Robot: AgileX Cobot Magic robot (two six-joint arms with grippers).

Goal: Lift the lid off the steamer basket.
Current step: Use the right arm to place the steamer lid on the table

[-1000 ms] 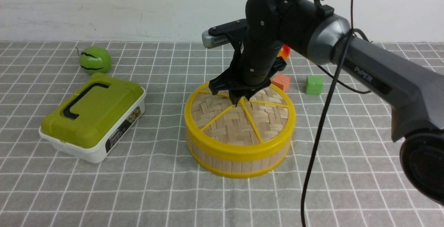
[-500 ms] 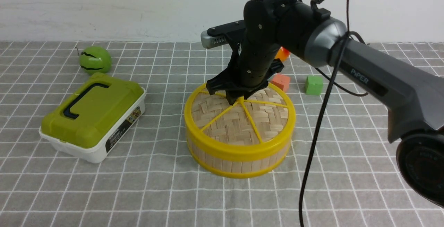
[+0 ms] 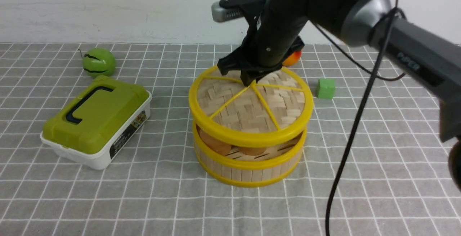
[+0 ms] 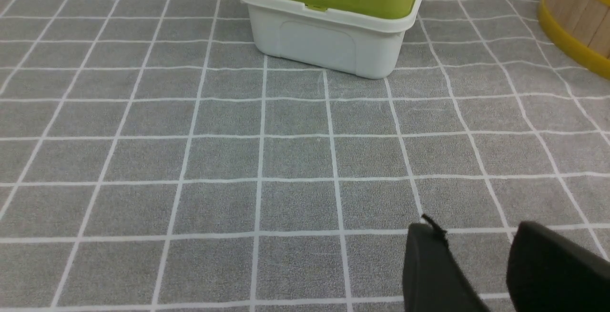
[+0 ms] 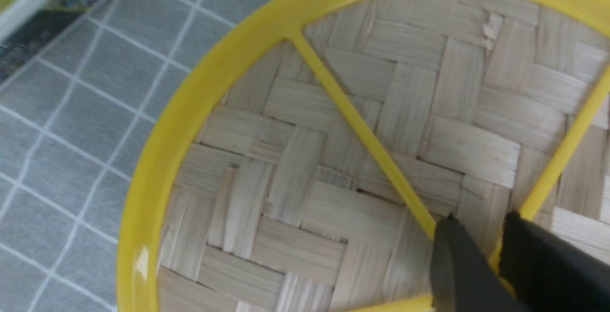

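Note:
The lid (image 3: 252,110), woven pale bamboo with a yellow rim and spokes, hangs slightly tilted a little above the steamer basket (image 3: 248,171). My right gripper (image 3: 250,83) is over the lid's centre and is shut on its knob. In the right wrist view the fingers (image 5: 481,217) pinch the yellow hub where the lid's (image 5: 295,174) spokes meet. Brown round items (image 3: 214,143) show inside the basket through the gap. My left gripper (image 4: 476,228) is open and holds nothing, low over the cloth, with the basket's wall (image 4: 576,12) off to one side.
A white box with an olive-green lid (image 3: 97,120) sits left of the basket, also in the left wrist view (image 4: 333,40). A green round fruit (image 3: 98,62) lies at the back left. A green cube (image 3: 326,88) and an orange fruit (image 3: 292,58) lie behind the basket.
My right gripper closed on the knob and rose, lifting the lid off the basket; a gap now shows between them. The red block behind is now hidden from the front camera by the lid.

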